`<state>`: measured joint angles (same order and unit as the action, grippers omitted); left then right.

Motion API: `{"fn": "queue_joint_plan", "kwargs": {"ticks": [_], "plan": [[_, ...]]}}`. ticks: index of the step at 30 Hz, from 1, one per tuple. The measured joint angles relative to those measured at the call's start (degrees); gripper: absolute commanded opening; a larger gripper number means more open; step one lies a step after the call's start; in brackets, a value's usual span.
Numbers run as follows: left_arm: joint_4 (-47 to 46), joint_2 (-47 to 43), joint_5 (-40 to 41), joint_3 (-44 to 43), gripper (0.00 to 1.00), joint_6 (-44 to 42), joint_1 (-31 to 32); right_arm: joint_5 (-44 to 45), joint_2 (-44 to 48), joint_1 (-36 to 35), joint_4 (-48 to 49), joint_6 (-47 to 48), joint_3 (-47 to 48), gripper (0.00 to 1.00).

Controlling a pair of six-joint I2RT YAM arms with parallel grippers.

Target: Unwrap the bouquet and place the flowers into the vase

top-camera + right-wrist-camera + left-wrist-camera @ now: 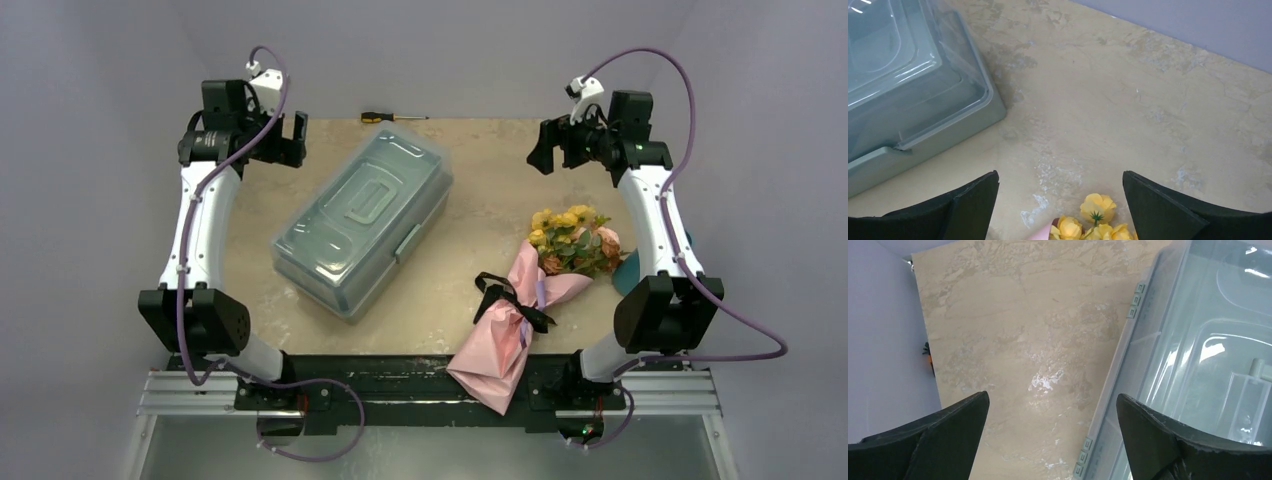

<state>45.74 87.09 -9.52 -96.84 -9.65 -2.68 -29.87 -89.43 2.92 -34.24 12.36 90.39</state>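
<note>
Beige marble-patterned tabletop (480,190): carries everything below.

2 white-and-black arms, one at each side, both raised over the far half of the table.
- Left gripper (1053,397): fingers wide apart, nothing between them. It hangs over bare tabletop just beside the long edge of the box.
- Right gripper (1060,174): fingers wide apart, nothing between them. It hangs above the tabletop just beyond the yellow blooms, not touching them.

Large translucent grey-green plastic box with a clear lid (365,220): lid on, set diagonally left of centre, well apart from the bouquet.

Bouquet in a pink paper cone with a lilac lining (505,345): lies on its side at near right, still wrapped. The pointed end overhangs the near table edge onto the black base rail; the open end faces far right.

Flowers (572,240): yellow-orange blooms, peach roses and green leaves, all inside the mouth of the cone.

Black ribbon (520,305): tied around the cone's waist, with loops and tails lying loose.

Small teal vase (628,272): just beside the flower heads at the right edge, mostly hidden by the right arm; I cannot tell its pose.

Screwdriver with an orange-and-black handle (393,117): lies at the far table edge.
</note>
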Motion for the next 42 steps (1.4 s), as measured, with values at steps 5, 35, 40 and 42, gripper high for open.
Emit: {"fn": "queue_joint_plan", "kwargs": {"ticks": [5,35,40,42], "plan": [[2.05,5.53,-1.36,-6.86,1.00,-0.52,1.55,-0.76,0.00,-0.02,-1.46,0.09,0.00,0.98],[13.25,28.52,5.66,-14.14,1.00,-38.95,60.76,1.97,-0.33,0.15,-3.56,-2.97,0.04,0.98],[14.19,33.92,7.96,-14.78,1.00,-39.50,60.39,1.84,-0.68,0.22,-4.24,-3.37,0.61,0.98],[14.29,36.48,8.96,-15.58,1.00,-39.50,59.95,1.84,-1.01,0.22,-4.37,-3.39,0.85,0.98]]}}
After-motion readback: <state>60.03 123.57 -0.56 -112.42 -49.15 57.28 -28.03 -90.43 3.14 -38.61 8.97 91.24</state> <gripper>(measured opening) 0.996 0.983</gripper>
